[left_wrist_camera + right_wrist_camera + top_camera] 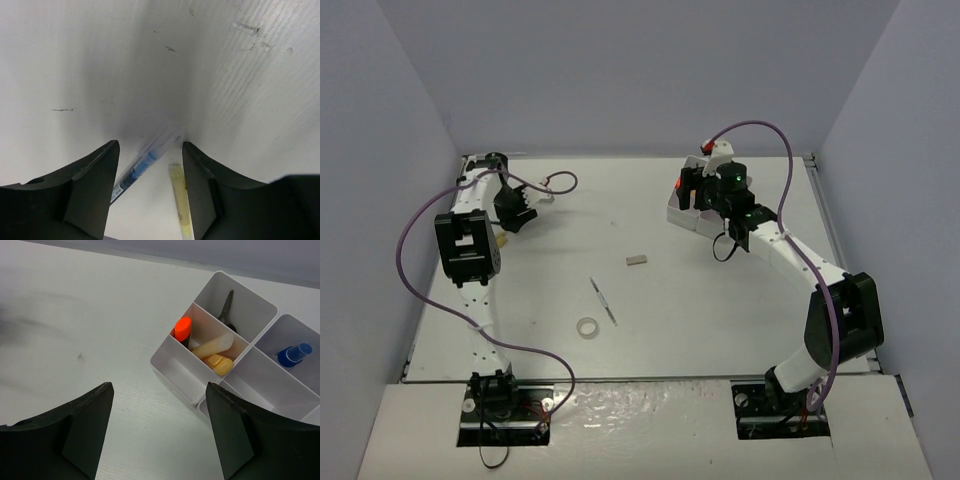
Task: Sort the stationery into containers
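Two sticks, clear pen (144,164) and yellow bar (178,196), sit between my left hand (150,145), jaws apart (probably light and slippery, so I'd pinch mid-barrel).

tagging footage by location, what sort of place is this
Probably a robot test booth, not an office: a left arm and right arm bolted at a white table, boxed in by plain walls.

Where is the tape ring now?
In the top view the tape ring lies on the table left of centre, beside the thin grey stick.
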